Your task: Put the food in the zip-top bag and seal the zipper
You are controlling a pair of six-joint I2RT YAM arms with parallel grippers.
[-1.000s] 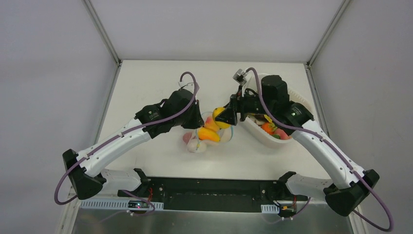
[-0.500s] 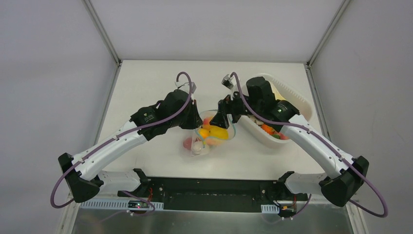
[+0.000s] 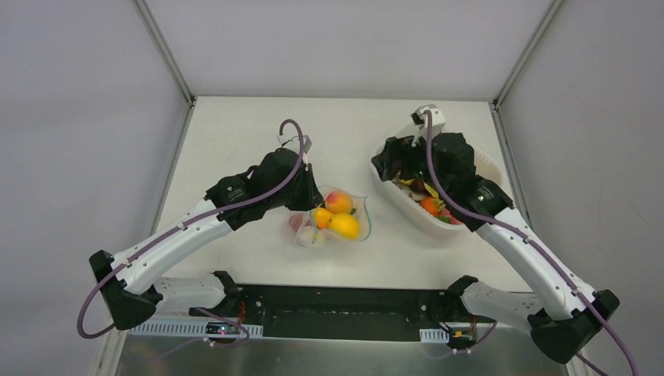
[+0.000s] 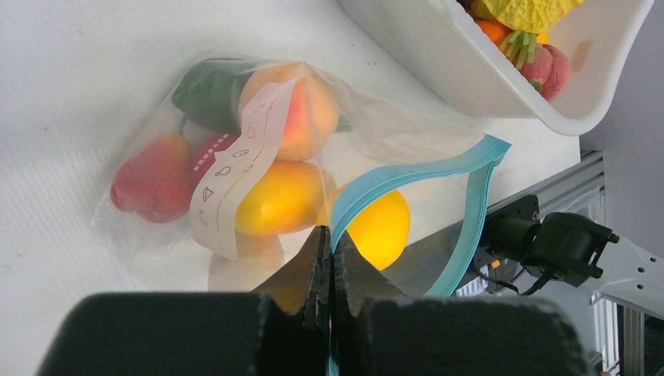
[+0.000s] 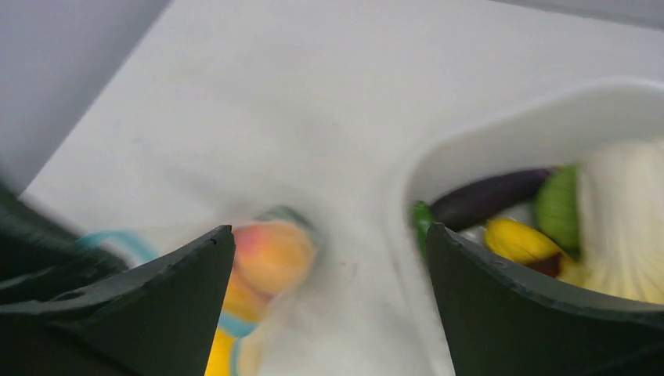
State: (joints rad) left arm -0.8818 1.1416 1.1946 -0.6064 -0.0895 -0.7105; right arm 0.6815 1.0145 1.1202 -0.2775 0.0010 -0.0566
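The clear zip-top bag [image 3: 333, 219] lies mid-table with its mouth open; it also shows in the left wrist view [image 4: 156, 133]. It holds several pieces of food: a peach [image 4: 301, 110], a yellow lemon [image 4: 384, 227], a mango [image 4: 278, 200], a red piece [image 4: 153, 184]. My left gripper [image 4: 329, 243] is shut on the teal zipper [image 4: 407, 176] and holds the mouth up. My right gripper [image 5: 329, 251] is open and empty, above the left rim of the white tub [image 3: 415, 207]. More food lies in the tub [image 5: 517, 235].
The white tub stands at the right of the table, close to the bag. The black rail with both arm bases [image 3: 344, 309] runs along the near edge. Grey walls enclose the table on three sides.
My right gripper carried the yellow lemon over the bag, let it go inside, and pulled back right toward the tub, empty. The left gripper kept its hold on the zipper.
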